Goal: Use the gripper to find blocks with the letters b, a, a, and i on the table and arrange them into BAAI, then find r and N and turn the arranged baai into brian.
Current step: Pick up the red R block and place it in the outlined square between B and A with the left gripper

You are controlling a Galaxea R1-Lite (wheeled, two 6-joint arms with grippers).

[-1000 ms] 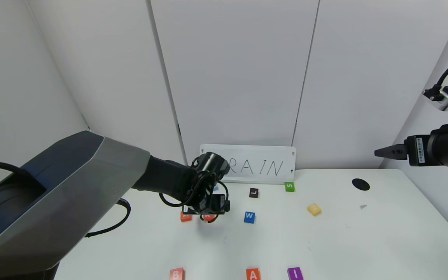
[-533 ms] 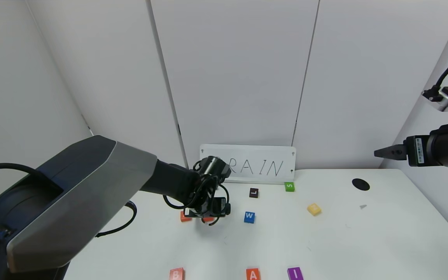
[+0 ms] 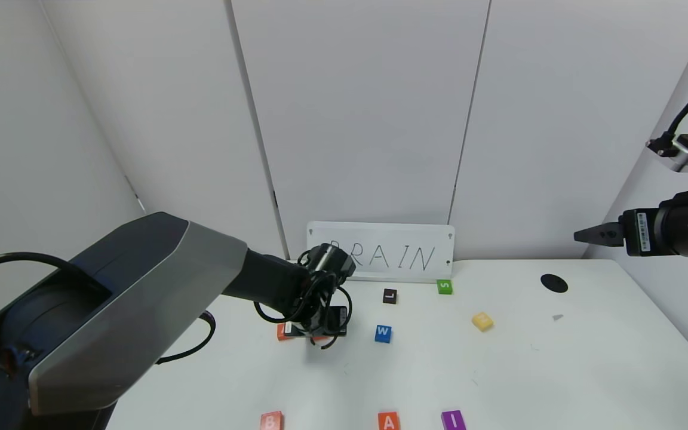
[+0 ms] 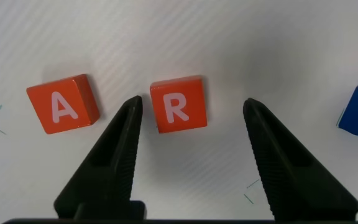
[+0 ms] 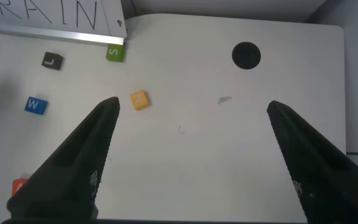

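Pincer L (image 4: 191, 111) low over worktop (image 3: 559, 370), jaws part-open astride r (image 4: 178, 112), no grip yet | A block (image 4: 63, 112) just beside one finger: close centred, don't nudge | pincer R (image 5: 191, 109) wide open, parked.

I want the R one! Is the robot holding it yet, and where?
Not yet. The left end effector straddles the R block, fingers clear of its sides. The right end effector holds nothing.

The head camera is looking forward and down over the table (image 3: 559, 370). The left wrist camera is hanging close above R (image 4: 178, 112). The right wrist camera is viewing from higher, sharing W (image 5: 34, 104) with the head view.
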